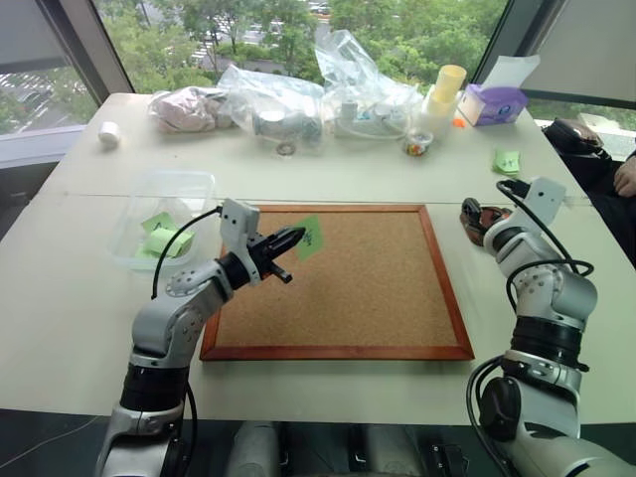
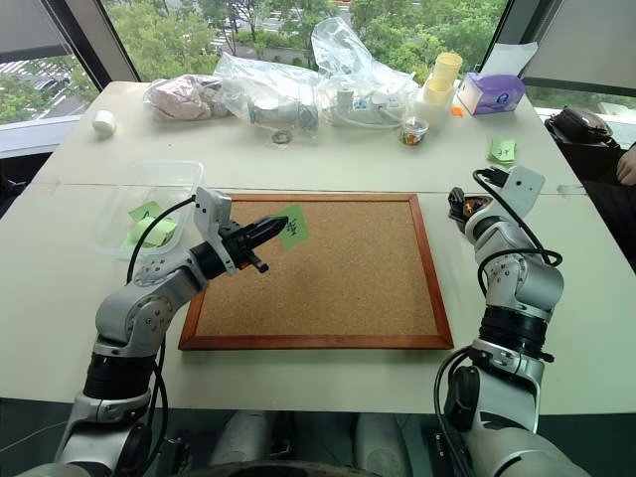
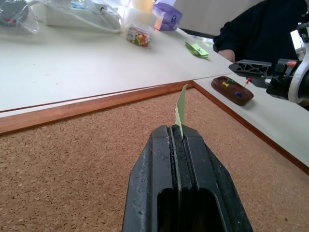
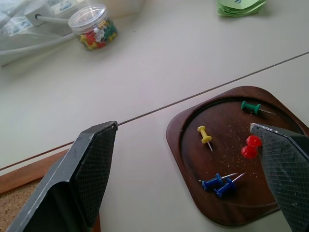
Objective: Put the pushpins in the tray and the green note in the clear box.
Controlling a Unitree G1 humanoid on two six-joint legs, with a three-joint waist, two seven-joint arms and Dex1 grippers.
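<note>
My left gripper [image 1: 295, 238] is shut on the green note [image 1: 310, 237], which stands upright from its fingertips [image 3: 176, 129] a little above the cork board's far left part. The clear box [image 1: 181, 179] sits on the table to the left of the board, with lime-green notes inside. My right gripper [image 4: 183, 126] is open just above the tray [image 4: 184, 145], which lies off the board's far right corner. In the tray lie a green pushpin [image 4: 251, 107], a yellow one [image 4: 205, 134] and two blue ones [image 4: 219, 183]. A red pushpin [image 4: 250, 146] shows right beside one fingertip.
The wood-framed cork board [image 1: 338, 288] takes up the table's middle. At the back lie clear plastic bags [image 1: 288, 99], a jar of pins [image 4: 94, 26], a purple tissue box [image 1: 494, 102] and a white roll [image 1: 109, 132]. A pile of green notes [image 1: 507, 159] and a person's sleeve [image 1: 626, 179] are at the right.
</note>
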